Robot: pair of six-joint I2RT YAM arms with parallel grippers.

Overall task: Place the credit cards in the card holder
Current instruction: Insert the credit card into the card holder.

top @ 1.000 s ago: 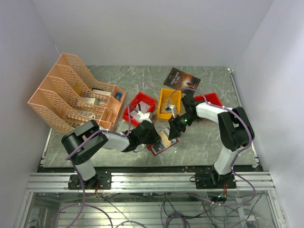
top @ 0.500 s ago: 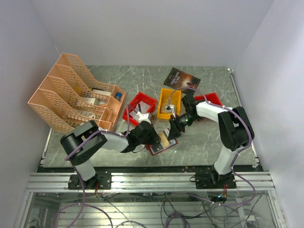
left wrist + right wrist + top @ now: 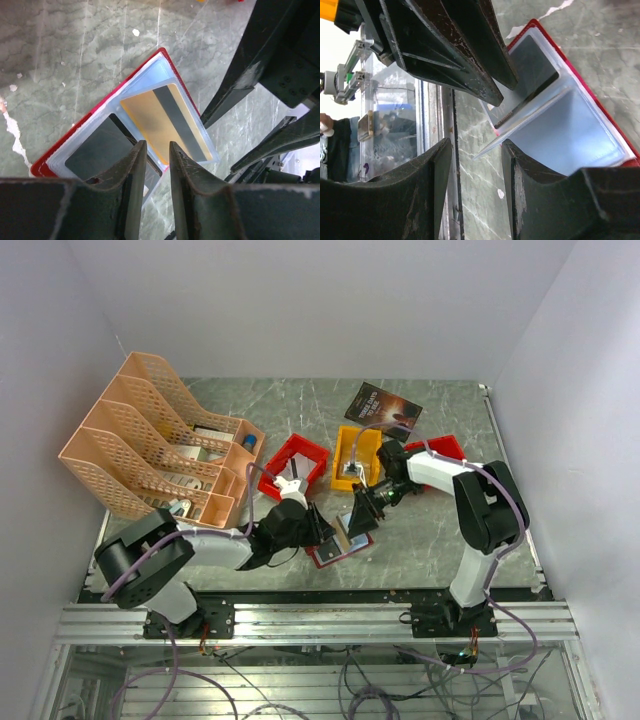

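The card holder (image 3: 150,67) lies open on the table, red-rimmed with pale bluish pockets; from above the card holder (image 3: 338,545) sits between both grippers. A yellow credit card with a dark stripe (image 3: 162,122) sits in one pocket. A dark credit card (image 3: 100,147) sits in the neighbouring pocket. My left gripper (image 3: 155,145) hovers over the holder's near edge, open a little, with nothing between its fingers. My right gripper (image 3: 476,144) is open at the holder's other side, and a clear pocket flap (image 3: 520,125) rests against one finger. The dark card (image 3: 530,75) lies beside that flap.
An orange file rack (image 3: 160,445) fills the back left. Two red bins (image 3: 295,465) (image 3: 440,448) and a yellow bin (image 3: 357,455) stand behind the holder. A dark booklet (image 3: 383,405) lies at the back.
My left gripper has opened from shut, and its arm has swung left. The right gripper has edged left toward the holder.
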